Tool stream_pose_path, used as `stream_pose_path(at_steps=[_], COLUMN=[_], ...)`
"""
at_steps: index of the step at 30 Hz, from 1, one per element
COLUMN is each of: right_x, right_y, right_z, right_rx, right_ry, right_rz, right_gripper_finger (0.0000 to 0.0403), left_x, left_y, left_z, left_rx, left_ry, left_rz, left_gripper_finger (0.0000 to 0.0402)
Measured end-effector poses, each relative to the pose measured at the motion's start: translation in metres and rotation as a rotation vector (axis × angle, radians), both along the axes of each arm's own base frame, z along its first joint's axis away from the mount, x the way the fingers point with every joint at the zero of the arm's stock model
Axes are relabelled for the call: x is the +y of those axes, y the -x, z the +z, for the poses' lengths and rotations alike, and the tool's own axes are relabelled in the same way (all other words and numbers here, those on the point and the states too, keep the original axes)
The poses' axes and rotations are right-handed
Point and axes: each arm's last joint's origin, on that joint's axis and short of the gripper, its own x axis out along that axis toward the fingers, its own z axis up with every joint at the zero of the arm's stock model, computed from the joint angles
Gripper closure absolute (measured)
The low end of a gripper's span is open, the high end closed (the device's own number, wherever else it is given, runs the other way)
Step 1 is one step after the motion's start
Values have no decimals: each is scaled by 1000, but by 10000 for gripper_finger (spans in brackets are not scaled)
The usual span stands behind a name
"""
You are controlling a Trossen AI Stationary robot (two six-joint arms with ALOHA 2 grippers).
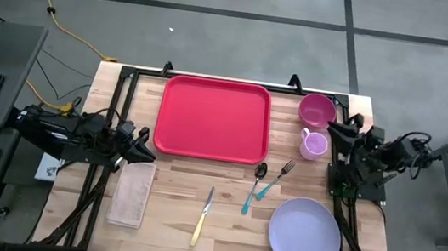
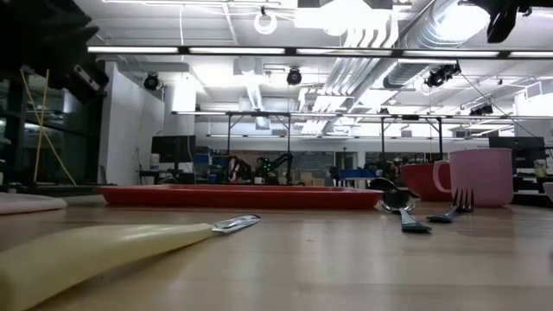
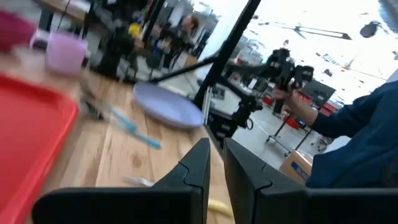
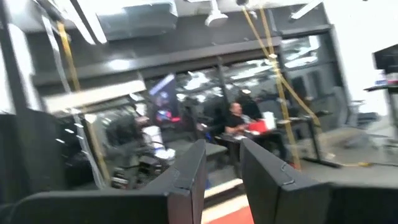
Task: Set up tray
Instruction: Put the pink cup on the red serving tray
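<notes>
While the red tray lies bare at upper centre, left gripper and right gripper flank it, jaws slightly parted, holding nothing.

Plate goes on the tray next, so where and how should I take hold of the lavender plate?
Grip the lavender plate by its raised rim on the edge nearest the right end effector, coming from above and pinching the lip. It lies flat, with bare wood around it; the fork is apart.

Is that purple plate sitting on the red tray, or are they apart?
Apart. The high view shows the plate on bare wood near the table's front right corner, with a fork and wood between it and the tray.
</notes>
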Motion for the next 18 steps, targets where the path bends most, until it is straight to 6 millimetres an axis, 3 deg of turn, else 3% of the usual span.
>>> stream_pose_path(at_steps=[7,18], right_x=[-7,-8], right_y=[8,3], right_z=[31,64], right_rx=[215,398], right_ry=[-11,-58], right_rz=[-173,-319], right_gripper_finger=[324,324], left_x=[0,1], left_y=[0,0], left_z=[-8,-7], left_rx=[109,107], left_ry=[79,82], left_rz=[0,27], left_gripper_finger=[323,323])
